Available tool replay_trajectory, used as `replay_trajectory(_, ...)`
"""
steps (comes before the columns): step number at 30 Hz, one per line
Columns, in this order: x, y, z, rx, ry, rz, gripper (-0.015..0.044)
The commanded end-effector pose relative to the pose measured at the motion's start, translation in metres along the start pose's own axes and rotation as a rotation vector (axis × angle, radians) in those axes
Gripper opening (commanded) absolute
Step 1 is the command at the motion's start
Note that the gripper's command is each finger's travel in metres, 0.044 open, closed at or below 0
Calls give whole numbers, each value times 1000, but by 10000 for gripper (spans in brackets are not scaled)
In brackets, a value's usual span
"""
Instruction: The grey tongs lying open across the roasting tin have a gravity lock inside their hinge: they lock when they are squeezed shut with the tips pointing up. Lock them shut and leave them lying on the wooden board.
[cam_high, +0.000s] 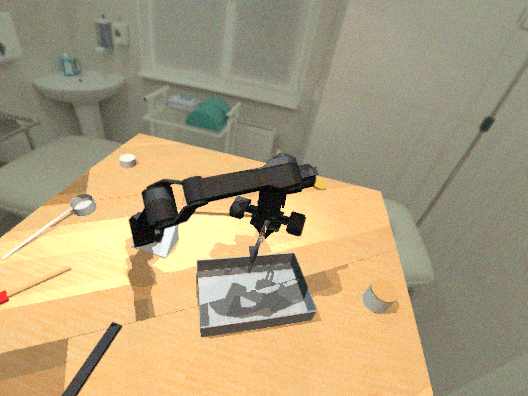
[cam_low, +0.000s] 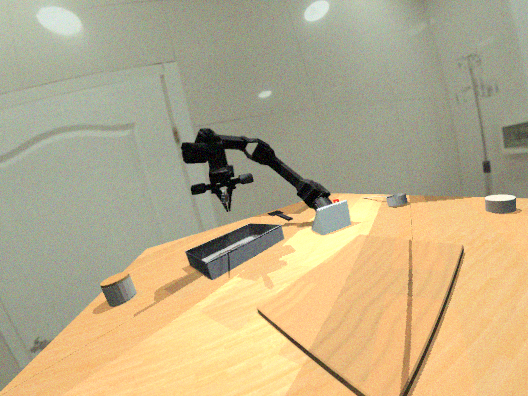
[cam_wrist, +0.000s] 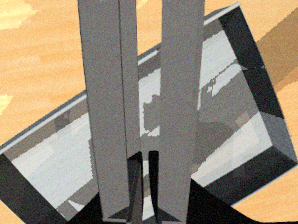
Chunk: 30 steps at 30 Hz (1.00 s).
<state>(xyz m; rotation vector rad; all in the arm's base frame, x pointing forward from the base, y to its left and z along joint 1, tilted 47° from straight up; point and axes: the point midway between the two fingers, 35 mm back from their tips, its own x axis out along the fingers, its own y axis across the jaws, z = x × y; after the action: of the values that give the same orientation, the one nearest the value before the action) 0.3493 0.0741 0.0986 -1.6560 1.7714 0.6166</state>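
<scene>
The grey tongs (cam_high: 254, 252) (cam_wrist: 180, 100) hang in the air from my gripper (cam_high: 264, 231) (cam_low: 226, 205) (cam_wrist: 145, 159), which is shut on them and points down. In the wrist view their two arms run almost parallel with a narrow gap. One end slants down in the top view; whether it is tips or hinge, and whether the lock is engaged, I cannot tell. The roasting tin (cam_high: 258, 326) (cam_low: 245, 256) (cam_wrist: 255, 75) stands below, dark-walled with a pale floor. The wooden board (cam_low: 350, 320) lies flat in the exterior view; the arm mostly hides it in the top view.
A pale wedge block (cam_high: 167, 245) (cam_low: 332, 218) stands near the arm's base. A lidded pot (cam_high: 379, 298) (cam_low: 119, 290) is beyond the tin. A dark bar (cam_high: 92, 360), a red-ended stick (cam_high: 40, 282), a long-handled cup (cam_high: 83, 205) and a yellow disc (cam_high: 320, 185) lie around.
</scene>
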Motion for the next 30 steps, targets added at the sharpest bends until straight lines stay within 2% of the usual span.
replay_trajectory(1,-1,3,31,72,-2,6,-150)
replay_trajectory(16,7,25,119,318,23,29,-150)
replay_trajectory(25,7,30,131,349,26,29,-150)
replay_trajectory(30,2,44,155,402,19,21,-150)
